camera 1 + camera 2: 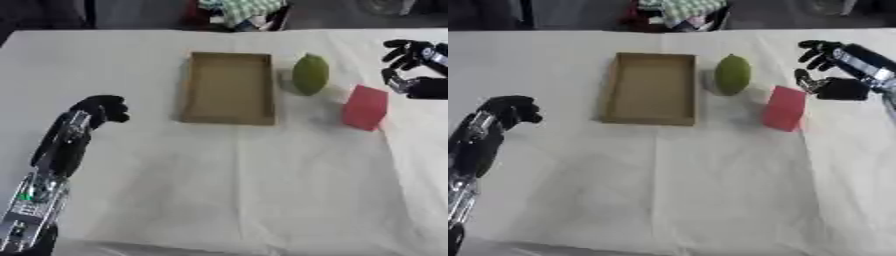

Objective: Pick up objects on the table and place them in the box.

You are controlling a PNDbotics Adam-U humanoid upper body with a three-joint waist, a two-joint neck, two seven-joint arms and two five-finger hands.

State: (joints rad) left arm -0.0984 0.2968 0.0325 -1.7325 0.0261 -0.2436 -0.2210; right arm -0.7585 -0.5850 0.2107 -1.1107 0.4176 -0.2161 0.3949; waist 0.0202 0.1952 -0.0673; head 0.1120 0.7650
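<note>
Cardboard box (227, 88) on desk (262, 190), nothing inside yet. Green fruit (310, 74) just right of box, red block (365, 107) further right; both left to move. Right robot hand (826, 70) released, near block. Left robot hand (101, 109) open, left of box.

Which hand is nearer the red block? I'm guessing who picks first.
Right. The right hand hovers just beyond the red block, to its right; the left hand is far across, left of the box.

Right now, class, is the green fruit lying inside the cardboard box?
No: the green fruit lies on the table cloth just right of the box, outside its wall.
</note>
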